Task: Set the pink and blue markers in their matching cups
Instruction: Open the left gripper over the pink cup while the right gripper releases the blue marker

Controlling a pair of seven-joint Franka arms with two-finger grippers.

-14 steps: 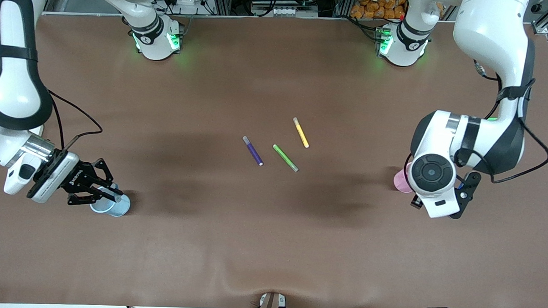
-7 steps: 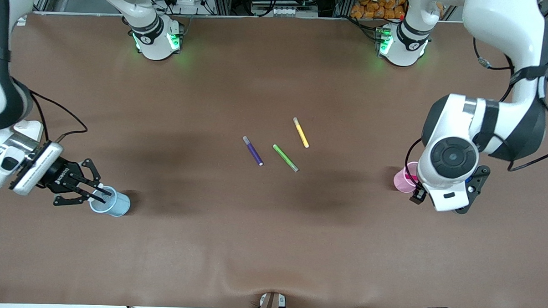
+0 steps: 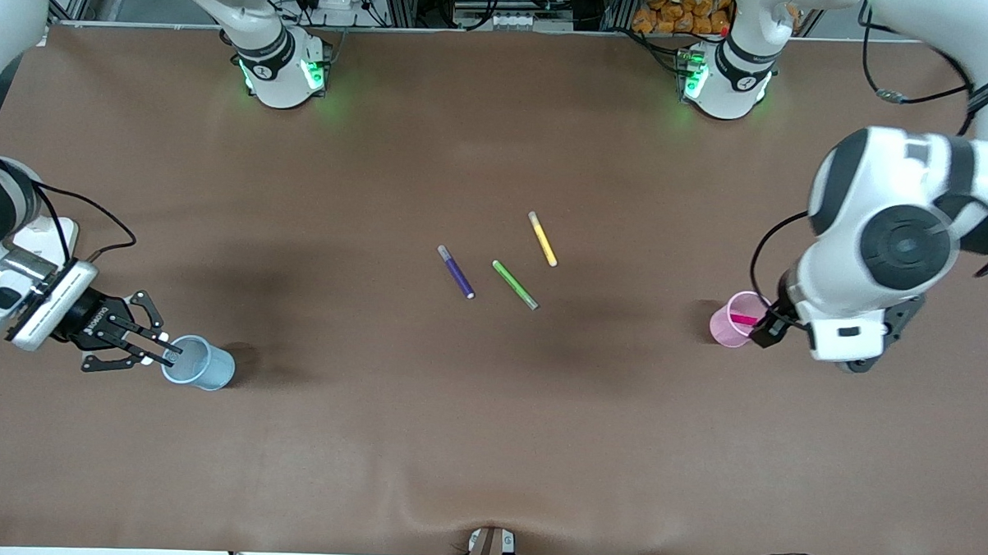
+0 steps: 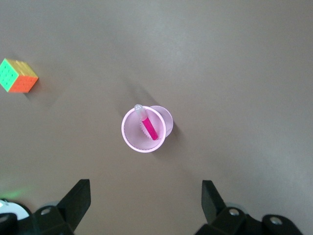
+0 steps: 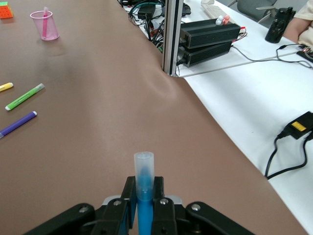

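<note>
My right gripper (image 3: 167, 350) is shut on the blue marker (image 5: 144, 191), whose greyish cap sticks out past the fingertips. In the front view the gripper sits beside the light blue cup (image 3: 201, 363), its fingertips at the rim. The cup does not show in the right wrist view. The pink marker (image 4: 149, 128) stands inside the pink cup (image 4: 145, 130), which is upright in the front view (image 3: 732, 319). My left gripper (image 4: 145, 197) is open and empty, above the table beside the pink cup.
A purple pen (image 3: 456, 272), a green pen (image 3: 515, 285) and a yellow pen (image 3: 542, 239) lie mid-table. A colour cube (image 4: 18, 76) lies near the pink cup. A metal post (image 5: 173, 36) stands at the table edge nearest the front camera.
My left arm has risen, showing more of the pink cup with the pink marker in it. My right gripper has slid back from over the blue cup to its rim.
</note>
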